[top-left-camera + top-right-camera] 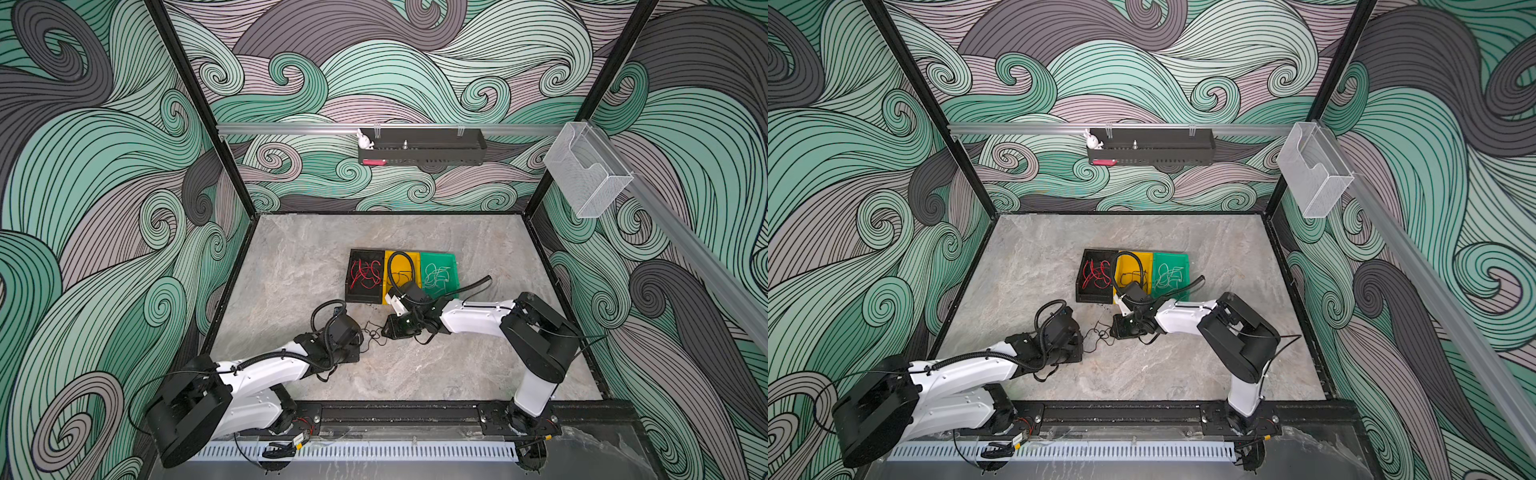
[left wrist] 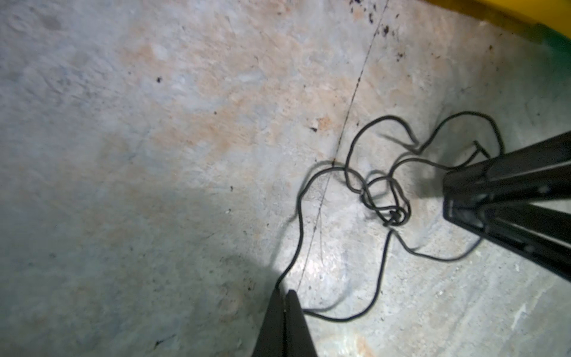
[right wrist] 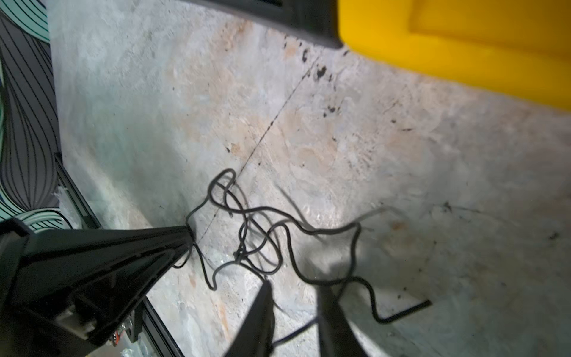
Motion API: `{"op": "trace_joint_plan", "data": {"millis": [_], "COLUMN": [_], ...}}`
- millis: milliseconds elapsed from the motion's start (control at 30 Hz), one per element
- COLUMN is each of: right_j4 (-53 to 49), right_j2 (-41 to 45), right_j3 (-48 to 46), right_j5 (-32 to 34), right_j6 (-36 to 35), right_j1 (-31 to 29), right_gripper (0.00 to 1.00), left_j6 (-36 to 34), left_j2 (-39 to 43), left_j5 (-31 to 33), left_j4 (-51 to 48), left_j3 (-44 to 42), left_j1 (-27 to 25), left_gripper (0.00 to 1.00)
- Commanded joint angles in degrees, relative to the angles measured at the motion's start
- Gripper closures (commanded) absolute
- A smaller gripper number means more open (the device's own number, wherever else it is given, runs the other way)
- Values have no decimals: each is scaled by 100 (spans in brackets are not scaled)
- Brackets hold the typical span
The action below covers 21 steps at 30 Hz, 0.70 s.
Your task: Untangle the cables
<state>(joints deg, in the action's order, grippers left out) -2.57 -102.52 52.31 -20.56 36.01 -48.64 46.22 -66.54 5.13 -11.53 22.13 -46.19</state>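
Jaws of the left gripper [image 2: 283,293] are pressed together on a strand of the black cable [image 2: 396,216], while the right gripper [image 3: 295,287] stands partly open astride another loop of it. The cable lies knotted on the stone table [image 2: 139,139] between both grippers, near the yellow bin [image 3: 448,46].

3 bins [image 1: 401,265] behind, tabletop [image 1: 415,374] open elsewhere

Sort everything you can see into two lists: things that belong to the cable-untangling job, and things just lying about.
Job: black cable tangle, left gripper, right gripper, red cables, white cables, black bin, yellow bin, green bin.
Lying about: white rabbit figurine, black wall tray, clear wall holder.
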Motion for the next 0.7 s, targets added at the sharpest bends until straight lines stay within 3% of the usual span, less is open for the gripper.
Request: {"op": "trace_joint_plan", "data": {"millis": [0, 300, 667], "right_j4": [-30, -732, -270], "right_j2": [5, 896, 1990], "right_j3": [48, -207, -629], "right_j5": [182, 969, 719], "right_j6": [-59, -494, -604], "right_j1": [-22, 4, 4], "right_gripper": [88, 92, 92], "left_j6": [65, 54, 21], "left_j2": [-5, 623, 1134], "left_j5": [-140, 111, 151], "left_j4": [-27, -304, -420], "left_j3": [-51, -37, 25], "left_j1": [-7, 5, 29], "left_gripper": [100, 100, 100]}}
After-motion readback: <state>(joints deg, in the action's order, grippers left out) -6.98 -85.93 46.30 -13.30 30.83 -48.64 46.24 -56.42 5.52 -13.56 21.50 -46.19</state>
